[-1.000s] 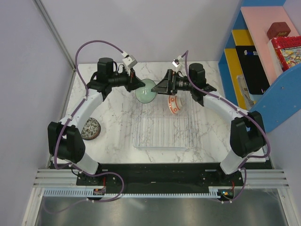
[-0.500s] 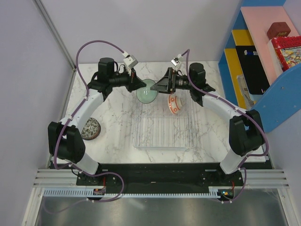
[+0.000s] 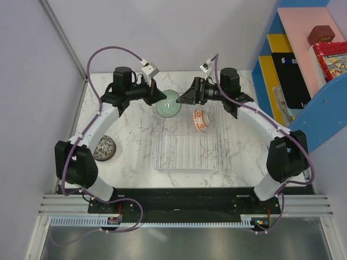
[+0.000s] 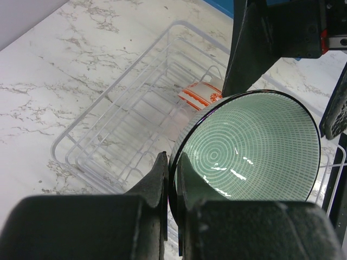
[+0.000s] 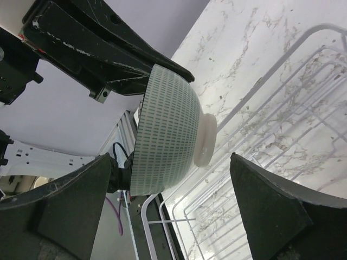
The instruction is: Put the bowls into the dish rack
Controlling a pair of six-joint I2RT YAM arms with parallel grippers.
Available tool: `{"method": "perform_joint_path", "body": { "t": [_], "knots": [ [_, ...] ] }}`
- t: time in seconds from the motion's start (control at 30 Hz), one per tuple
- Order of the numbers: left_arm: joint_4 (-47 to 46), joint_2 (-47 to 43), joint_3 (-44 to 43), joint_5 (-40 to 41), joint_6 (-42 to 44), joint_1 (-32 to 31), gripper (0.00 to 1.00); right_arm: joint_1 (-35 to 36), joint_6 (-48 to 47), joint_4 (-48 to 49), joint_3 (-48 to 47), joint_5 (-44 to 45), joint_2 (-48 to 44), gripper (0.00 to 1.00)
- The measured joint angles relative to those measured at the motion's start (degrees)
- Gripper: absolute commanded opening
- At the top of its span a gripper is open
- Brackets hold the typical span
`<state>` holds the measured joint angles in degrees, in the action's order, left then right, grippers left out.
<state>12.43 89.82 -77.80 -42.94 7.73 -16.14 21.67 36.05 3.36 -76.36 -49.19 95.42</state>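
**A:** From above, where is the pale celadon green round bowl point(image 3: 168, 104)?

**B:** It is held up over the white marble surface point(image 3: 135, 138), at the far end of the rectangular silver thin-wire dish rack point(image 3: 190, 154). The left jaws are clamped on its rim. The right jaws are spread wide, just beside it on the opposite side.

**A:** Any other bowls?

**B:** 2. The orange-red-and-white patterned bowl point(image 3: 200, 119) stands on edge in the rack's far right corner. A speckled grey-brown bowl point(image 3: 104, 148) sits on the surface at the left, well apart from the rack.

**A:** And the left wrist camera?

**B:** The left jaws pinch the green bowl's point(image 4: 249, 146) dark rim, 1 finger inside and 1 outside, and its ringed inside faces the camera. The rack point(image 4: 116, 127) lies beneath it, with the orange bowl point(image 4: 199, 95) at the far end.

**A:** The right wrist?

**B:** The green bowl point(image 5: 171, 130) shows its dashed outside and white foot. It sits between the 2 spread fingers point(image 5: 59, 208), and neither visibly touches it. The rack's wires point(image 5: 295, 116) lie below.
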Motion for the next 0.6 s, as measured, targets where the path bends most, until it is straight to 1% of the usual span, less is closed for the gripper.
{"method": "perform_joint_path", "body": {
  "t": [0.2,0.47,0.6],
  "knots": [
    [0.9,-0.6,0.0,0.8,0.0,0.0,0.02,-1.5,0.4,0.1,0.4,-0.2,-1.2,0.98],
    [2.0,-0.6,-0.6,0.8,0.0,0.0,0.02,-1.5,7.5,7.5,2.4,-3.6,-0.9,0.97],
    [1.9,-0.6,-1.0,0.8,0.0,-0.1,0.02,-1.2,9.4,10.1,2.8,-4.1,-0.1,0.97]
  ]
}}
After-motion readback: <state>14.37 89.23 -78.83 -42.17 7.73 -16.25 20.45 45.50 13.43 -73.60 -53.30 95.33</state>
